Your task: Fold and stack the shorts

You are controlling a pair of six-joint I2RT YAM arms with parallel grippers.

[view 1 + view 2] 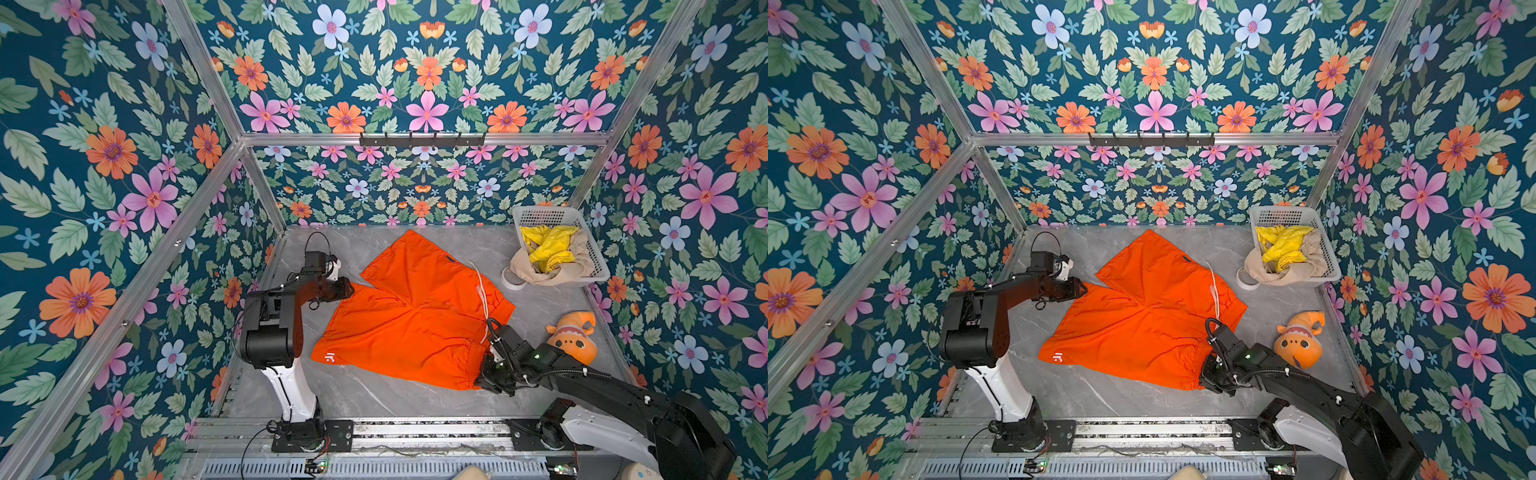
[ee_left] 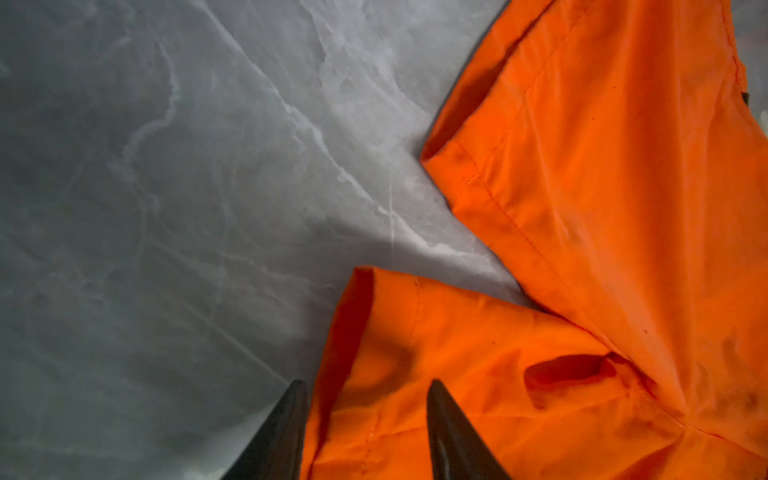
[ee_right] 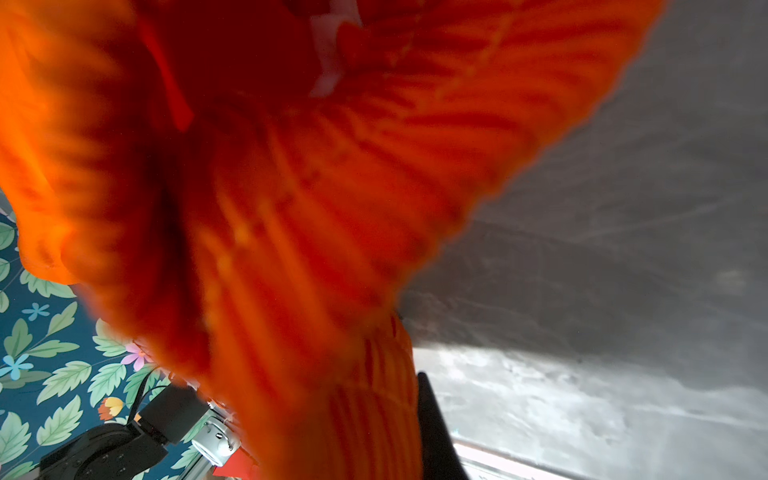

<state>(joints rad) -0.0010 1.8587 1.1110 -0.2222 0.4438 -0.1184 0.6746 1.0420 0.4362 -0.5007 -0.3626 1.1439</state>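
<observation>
At the left of the table [image 1: 374, 395], the left claw [image 2: 365, 399] stands half-wide, its tips straddling the hem of one leg of the orange shorts [image 1: 411, 316] without pinching it. If it shuts too shallow it may catch only the top layer, and the leg would peel open when lifted. A small white logo [image 1: 330, 357] sits at the garment's lower left corner, too small to read, and a dark tag [image 1: 451, 259] on the upper leg is likewise illegible. The shorts lie spread across the middle of the table. The white drawstring [image 1: 482, 291] trails loose by the waist and could snag. At lower right the right claw [image 1: 484, 376] is clamped on the waist corner; pulling before the left grip holds would drag the fabric crooked. The yellow shorts [image 1: 548, 245] and beige shorts [image 1: 523, 268] sit unfolded in the basket [image 1: 544, 216] at upper right.
</observation>
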